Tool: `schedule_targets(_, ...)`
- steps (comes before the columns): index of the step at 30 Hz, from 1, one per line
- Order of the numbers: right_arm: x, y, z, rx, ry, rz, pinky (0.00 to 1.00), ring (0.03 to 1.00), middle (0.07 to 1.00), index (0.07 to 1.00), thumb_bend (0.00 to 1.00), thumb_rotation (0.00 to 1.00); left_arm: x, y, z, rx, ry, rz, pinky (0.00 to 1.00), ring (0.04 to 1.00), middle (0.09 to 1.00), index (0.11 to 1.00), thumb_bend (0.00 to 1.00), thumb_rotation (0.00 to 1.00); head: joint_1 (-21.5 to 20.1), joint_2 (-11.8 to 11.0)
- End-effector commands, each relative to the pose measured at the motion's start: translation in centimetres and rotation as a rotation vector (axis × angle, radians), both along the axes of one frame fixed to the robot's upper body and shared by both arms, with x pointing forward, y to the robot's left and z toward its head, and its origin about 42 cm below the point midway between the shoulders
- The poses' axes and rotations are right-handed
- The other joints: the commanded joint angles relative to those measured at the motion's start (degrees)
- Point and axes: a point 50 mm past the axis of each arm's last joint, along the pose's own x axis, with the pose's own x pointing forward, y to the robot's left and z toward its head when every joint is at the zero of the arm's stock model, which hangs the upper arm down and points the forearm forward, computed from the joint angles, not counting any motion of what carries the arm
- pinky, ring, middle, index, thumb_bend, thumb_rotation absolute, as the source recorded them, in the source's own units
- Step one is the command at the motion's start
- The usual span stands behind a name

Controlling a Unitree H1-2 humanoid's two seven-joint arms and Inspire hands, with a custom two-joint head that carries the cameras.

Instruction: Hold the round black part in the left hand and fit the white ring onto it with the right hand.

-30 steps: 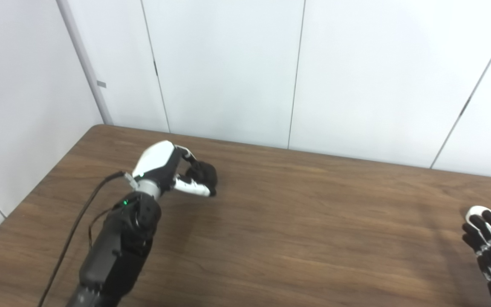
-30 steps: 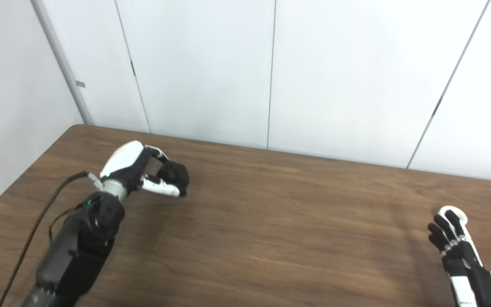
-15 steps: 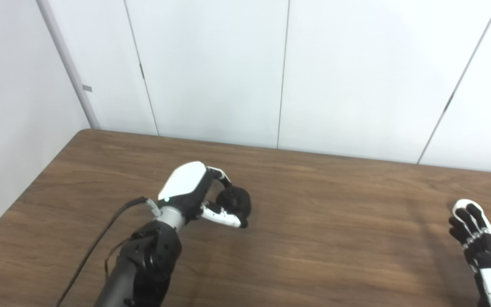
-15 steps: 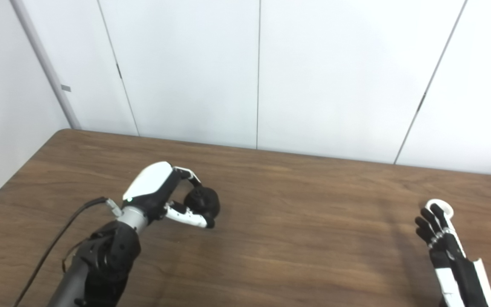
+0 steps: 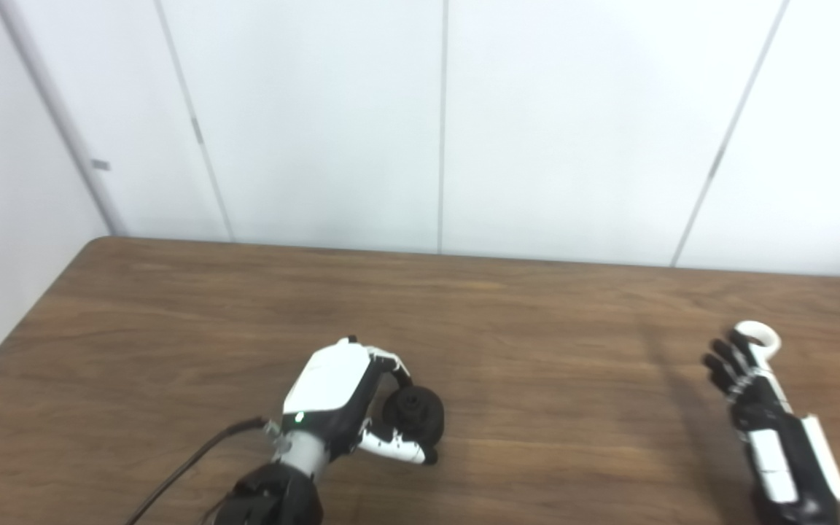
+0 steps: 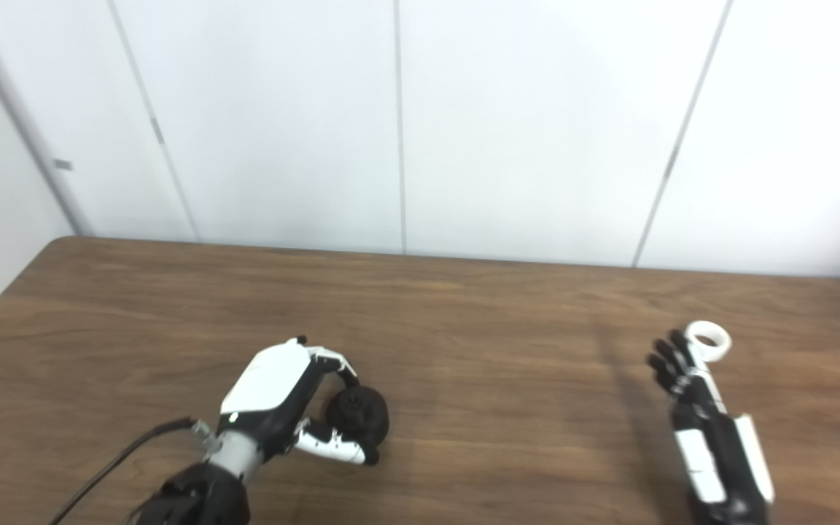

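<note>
Left hand point(image 5: 347, 397) grasps the round black part point(image 5: 414, 415), near-left over the counter point(image 5: 537, 408). Right hand point(image 5: 752, 386), well apart at right, fingers extended, white ring point(image 5: 757, 337) at its fingertips; grip on ring unclear.

Left hand point(image 5: 351, 399) curls closed at near left; right hand point(image 6: 686, 379), fingers seemingly spread, reaches far right.
</note>
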Motion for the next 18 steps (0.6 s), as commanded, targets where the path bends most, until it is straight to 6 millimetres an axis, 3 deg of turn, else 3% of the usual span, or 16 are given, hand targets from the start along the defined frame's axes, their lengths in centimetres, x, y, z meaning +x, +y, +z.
schedule_targets(1,-2.7,2.2,-4.5,0.076,0.164,-0.023,0.96,0.911,0.93,0.963,0.6,0.92,-0.2,-0.7,0.9,0.007,-0.089,-0.027,1.0,0.865,0.786,0.482,0.52,0.05,-0.4,0.25)
schedule_targets(10,-2.6,3.8,-3.7,0.089,0.162,-0.027,0.95,0.921,0.934,0.965,0.54,0.94,-1.7,-2.4,-0.9,0.002,-0.046,-0.086,1.0,0.863,0.782,0.482,0.52,0.05,-3.07,2.68)
schedule_targets(18,-2.4,4.4,-2.7,0.08,0.164,-0.03,0.95,0.934,0.943,0.967,0.55,0.95,-2.8,-3.3,-1.1,0.016,-0.023,-0.111,1.0,0.867,0.783,0.482,0.52,0.05,-4.8,5.19)
